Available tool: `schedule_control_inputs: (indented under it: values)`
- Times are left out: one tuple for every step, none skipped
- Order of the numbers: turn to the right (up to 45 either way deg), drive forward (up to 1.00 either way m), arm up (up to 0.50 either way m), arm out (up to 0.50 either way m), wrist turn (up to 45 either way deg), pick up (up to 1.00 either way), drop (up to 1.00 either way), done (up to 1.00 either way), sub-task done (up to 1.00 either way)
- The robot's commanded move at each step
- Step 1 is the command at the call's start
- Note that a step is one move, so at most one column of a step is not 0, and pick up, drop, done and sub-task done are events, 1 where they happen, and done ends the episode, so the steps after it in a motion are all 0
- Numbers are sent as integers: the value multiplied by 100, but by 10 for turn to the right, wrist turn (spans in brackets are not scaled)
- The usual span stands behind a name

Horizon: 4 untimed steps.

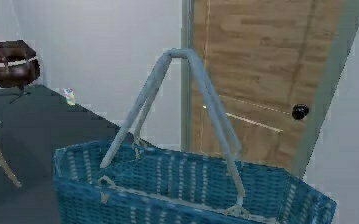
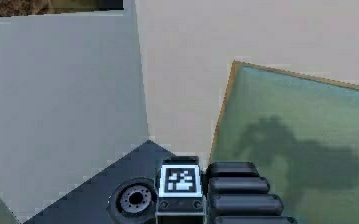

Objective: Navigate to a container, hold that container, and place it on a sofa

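Observation:
A blue woven basket [image 1: 187, 185] with two tall looped handles [image 1: 177, 90] stands close in the forward view's lower half, spreading from the left of middle to the right. In the arm side view, the arm's dark ribbed segments [image 2: 242, 192] lie along the bottom edge, with a white marked square [image 2: 179, 180] at their left. Left of that square is the gripper's dark round body [image 2: 137, 198] over dark floor. Its far end cannot be made out, so I cannot tell whether it holds anything.
A wooden door [image 1: 262, 70] with a black knob [image 1: 300, 112] stands behind the basket. A dark round chair [image 1: 12, 65] is at the far left, with a small pale bottle [image 1: 69, 97] on the dark floor. A framed greenish panel [image 2: 297, 130] leans by the wall corner.

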Motion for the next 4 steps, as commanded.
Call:
schedule_control_inputs:
  values:
    - [-60,0,0,0,0,0,0,0,0]
    - [450,0,0,0,0,0,0,0,0]
    - [450,0,0,0,0,0,0,0,0]
    - [330,0,0,0,0,0,0,0,0]
